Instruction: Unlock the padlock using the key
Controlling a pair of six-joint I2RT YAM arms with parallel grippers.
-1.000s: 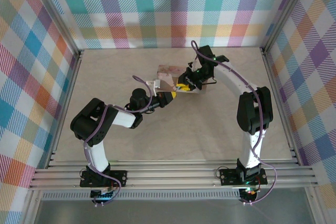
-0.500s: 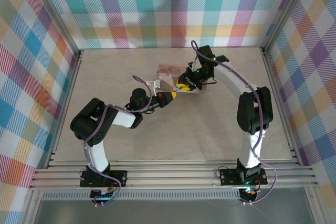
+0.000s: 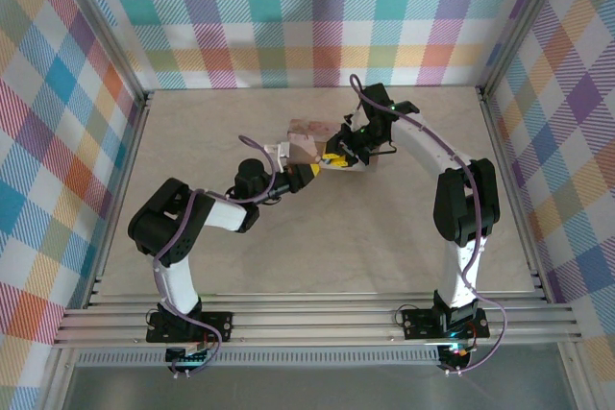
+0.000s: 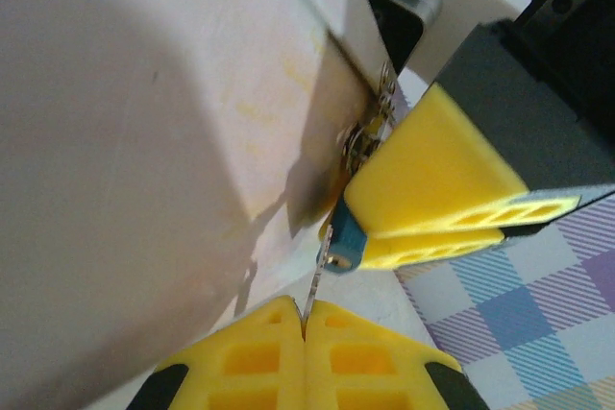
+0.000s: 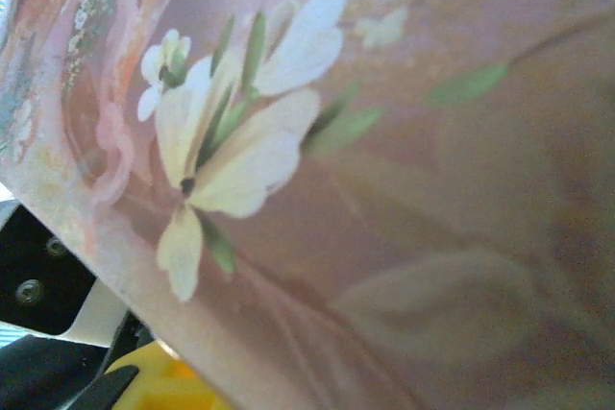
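Plaid walls point(image 3: 317, 7) | left tool point(image 4: 305, 314) pinches key point(image 4: 314, 285) | right tool point(image 3: 332, 159) clamps padlock point(image 4: 343, 249)

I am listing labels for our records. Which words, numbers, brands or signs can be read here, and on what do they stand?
None can be read. The pink tin carries only painted flowers, no letters. The padlock and the key show no legible marking.

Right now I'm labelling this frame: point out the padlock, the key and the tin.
padlock point(image 4: 343, 249), left wrist view, blue body.
key point(image 4: 313, 293), left wrist view, thin blade.
tin point(image 5: 365, 199), right wrist view, floral surface.
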